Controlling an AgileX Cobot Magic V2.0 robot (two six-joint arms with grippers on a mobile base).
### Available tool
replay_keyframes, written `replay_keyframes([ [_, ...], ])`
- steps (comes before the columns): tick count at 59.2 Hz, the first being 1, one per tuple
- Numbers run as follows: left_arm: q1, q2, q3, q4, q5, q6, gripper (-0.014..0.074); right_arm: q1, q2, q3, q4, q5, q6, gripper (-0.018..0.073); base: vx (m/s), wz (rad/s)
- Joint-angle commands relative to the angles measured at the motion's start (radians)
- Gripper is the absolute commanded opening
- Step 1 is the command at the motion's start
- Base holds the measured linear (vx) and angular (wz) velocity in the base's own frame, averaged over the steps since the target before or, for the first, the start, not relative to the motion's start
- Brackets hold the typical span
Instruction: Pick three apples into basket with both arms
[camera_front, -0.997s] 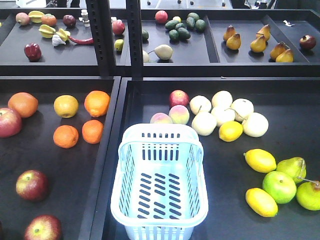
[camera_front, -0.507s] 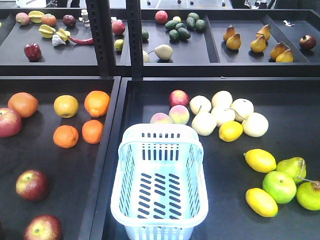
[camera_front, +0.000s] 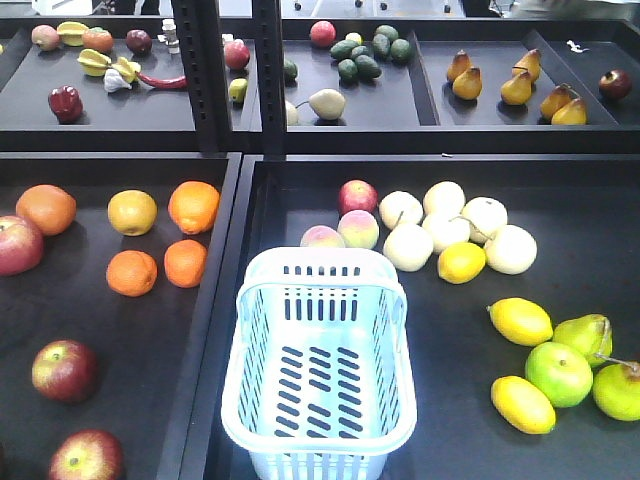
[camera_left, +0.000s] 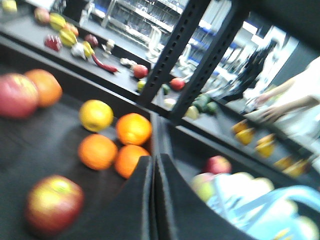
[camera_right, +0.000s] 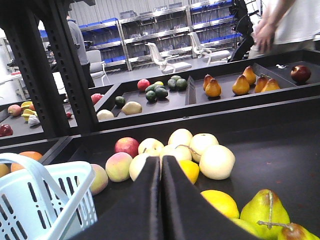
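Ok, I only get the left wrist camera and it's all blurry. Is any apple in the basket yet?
Observer: No. The front view shows the basket with nothing in it.
Operator: I see two red apples near the oranges. Are there more?
Observer: One more. A third apple lies in the left tray, at the bottom edge of the front view.
Operator: What about the other gripper?
Observer: The right gripper is shut and holds nothing.
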Motion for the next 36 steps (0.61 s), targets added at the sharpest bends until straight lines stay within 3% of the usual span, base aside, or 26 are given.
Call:
replay_keyframes([
  [1, -0.008, -0.013, -0.025, -0.086, -0.086, -0.054, -0.0006, -0.006, -0.012, 0.014, -0.012, -0.071, -0.004, -0.0009, 0.0, 0.0],
  [22, -0.008, -0.013, -0.035, -0.087, -0.413, -0.055, -0.0006, -0.006, -0.012, 0.014, -0.012, -0.071, -0.004, -0.0009, 0.0, 0.0],
  [27, -0.008, -0.013, -0.044, -0.087, -0.434, -0.097, -0.0006, -0.006, -0.012, 0.014, -0.012, -0.071, -0.004, -0.0009, 0.0, 0.0],
  [36, -0.008, -0.013, -0.11, -0.053, -0.353, -0.143, -0.0006, -0.006, -0.012, 0.014, -0.012, -0.071, -0.004, -0.0009, 0.0, 0.0],
])
